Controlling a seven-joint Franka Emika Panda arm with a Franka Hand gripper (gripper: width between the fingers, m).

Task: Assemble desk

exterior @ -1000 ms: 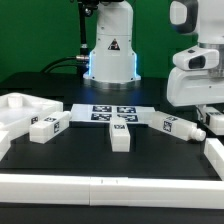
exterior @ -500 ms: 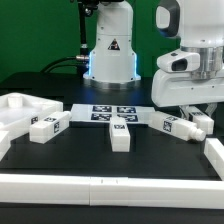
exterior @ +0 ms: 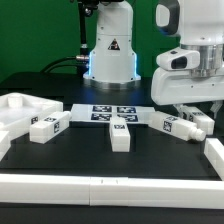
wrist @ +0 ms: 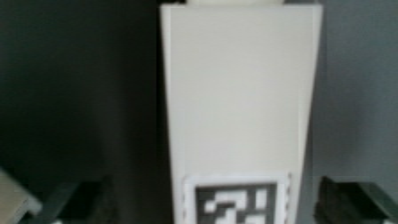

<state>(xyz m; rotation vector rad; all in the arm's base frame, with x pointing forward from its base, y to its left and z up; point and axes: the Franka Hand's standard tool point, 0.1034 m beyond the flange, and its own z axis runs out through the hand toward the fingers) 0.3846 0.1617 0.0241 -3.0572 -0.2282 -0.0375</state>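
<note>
The desk's large white panel (exterior: 18, 108) lies at the exterior view's left. White square-section legs with tags lie on the black table: one (exterior: 48, 127) near the panel, one (exterior: 120, 134) in the middle, two (exterior: 178, 127) at the right. My gripper (exterior: 192, 113) hangs low over the far-right leg, by the table. In the wrist view the leg (wrist: 237, 100) runs lengthwise between my fingers (wrist: 75, 196), its tag (wrist: 238, 202) near them. There are dark gaps on both sides, so my gripper (wrist: 237, 205) is open and not touching it.
The marker board (exterior: 105, 112) lies flat behind the middle leg. The white robot pedestal (exterior: 110, 50) stands at the back. A white border wall (exterior: 110, 186) runs along the front, with a raised white piece (exterior: 214, 150) at the right.
My gripper has moved toward the exterior view's left with the far-right leg. The other parts on the table have not moved.
</note>
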